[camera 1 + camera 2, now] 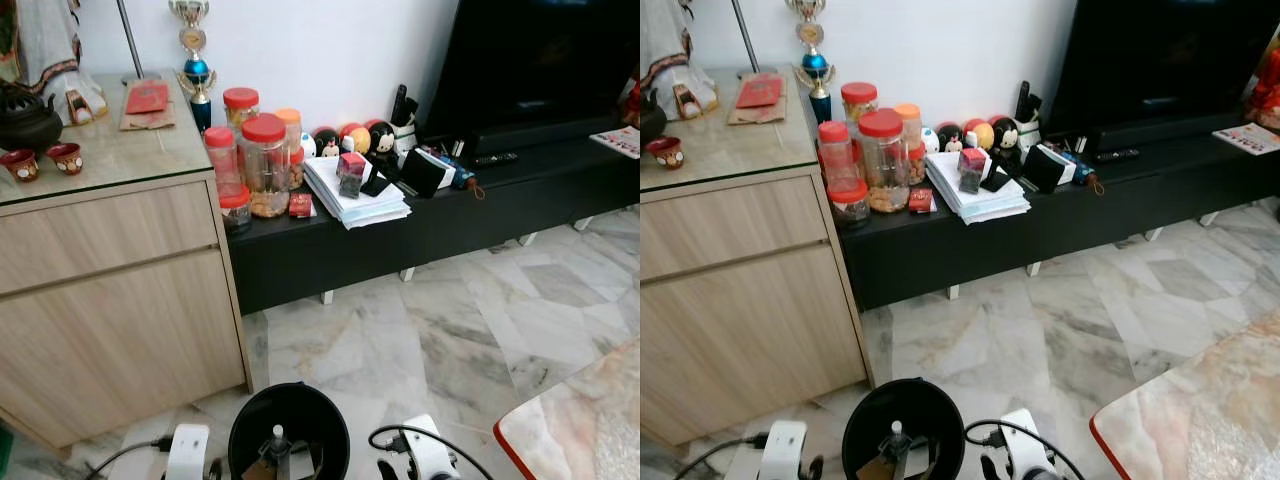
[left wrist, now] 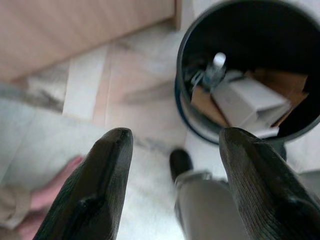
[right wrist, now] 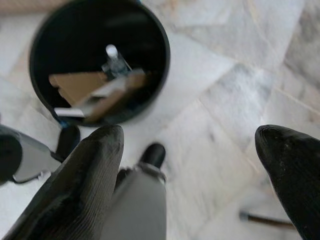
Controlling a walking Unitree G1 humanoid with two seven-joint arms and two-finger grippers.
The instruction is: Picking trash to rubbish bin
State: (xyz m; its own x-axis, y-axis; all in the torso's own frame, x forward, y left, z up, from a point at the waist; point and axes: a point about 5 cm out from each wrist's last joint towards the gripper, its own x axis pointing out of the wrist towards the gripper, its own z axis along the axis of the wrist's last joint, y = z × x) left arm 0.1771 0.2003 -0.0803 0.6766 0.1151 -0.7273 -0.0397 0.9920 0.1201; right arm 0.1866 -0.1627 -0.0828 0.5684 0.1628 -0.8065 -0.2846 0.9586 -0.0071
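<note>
A round black rubbish bin (image 1: 290, 388) stands on the marble floor right below me, between my two arms. Inside it lie a clear plastic bottle with a white cap (image 2: 215, 70), brown cardboard (image 3: 75, 85) and a white box (image 2: 245, 100). My left gripper (image 2: 175, 190) hangs open beside the bin's rim (image 2: 179, 85), with nothing between its fingers. On the bin's other side my right gripper (image 3: 185, 185) is also open and holds nothing, over bare floor. The white wrists show at the bottom of the eye views, left arm (image 1: 187, 450) and right arm (image 1: 430, 455).
A light wooden cabinet (image 1: 110, 300) stands close on the left. A low black TV bench (image 1: 450, 235) along the wall carries red-lidded jars (image 1: 265, 160), a stack of papers (image 1: 355, 200) and small toys. A marble table corner (image 1: 590, 420) juts in at bottom right.
</note>
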